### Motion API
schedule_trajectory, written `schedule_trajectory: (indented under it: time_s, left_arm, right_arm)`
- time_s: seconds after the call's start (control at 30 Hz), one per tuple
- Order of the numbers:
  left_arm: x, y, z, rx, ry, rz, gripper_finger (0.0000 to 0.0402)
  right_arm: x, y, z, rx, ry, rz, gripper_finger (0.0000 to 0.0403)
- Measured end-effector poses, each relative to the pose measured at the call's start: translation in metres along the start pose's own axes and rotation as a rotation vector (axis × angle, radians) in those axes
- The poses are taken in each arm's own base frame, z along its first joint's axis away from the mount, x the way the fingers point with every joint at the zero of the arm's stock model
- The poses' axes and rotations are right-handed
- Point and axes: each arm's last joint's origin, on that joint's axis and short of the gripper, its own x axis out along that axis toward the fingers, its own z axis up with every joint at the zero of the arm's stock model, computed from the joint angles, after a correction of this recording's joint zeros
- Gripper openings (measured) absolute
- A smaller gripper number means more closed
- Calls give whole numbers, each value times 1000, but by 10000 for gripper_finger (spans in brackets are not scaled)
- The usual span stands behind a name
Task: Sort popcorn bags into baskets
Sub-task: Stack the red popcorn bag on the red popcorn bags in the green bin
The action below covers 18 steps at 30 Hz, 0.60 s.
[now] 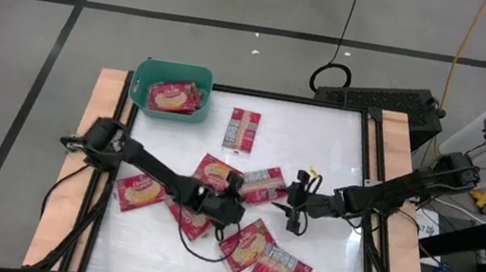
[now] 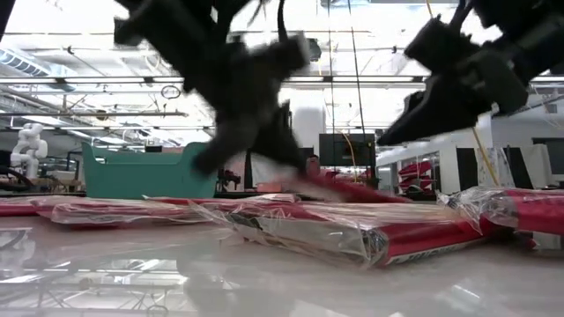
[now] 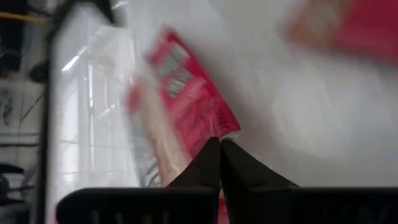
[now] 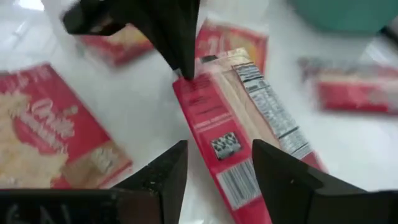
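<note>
Red popcorn bags (image 1: 142, 191) scattered flat across white surface (image 1: 337, 150), within reach of both arms. Teal basket (image 1: 148, 75) at eleven o'clock corner, already holding a bag or two. Left pincer (image 1: 234, 186) at centre, clenched on edge of print-side bag (image 4: 239, 118) (probably to lift it toward basket). Right pincer (image 1: 297, 202) at three o'clock, released, hovering just beside, holding nothing.
</note>
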Motion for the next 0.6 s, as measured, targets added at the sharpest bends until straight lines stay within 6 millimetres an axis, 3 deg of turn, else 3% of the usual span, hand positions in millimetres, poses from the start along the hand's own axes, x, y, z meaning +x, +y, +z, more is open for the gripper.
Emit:
schedule_trajectory:
  time_s: [0.3,0.6]
  left_arm:
    - [-33,61,12,-353,-118,88,2]
    - [-31,81,5,-519,-122,72,1]
  right_arm:
    - [-23,-3,14,-49,-90,-91,171]
    - [-24,-5,11,-65,-71,-147,171]
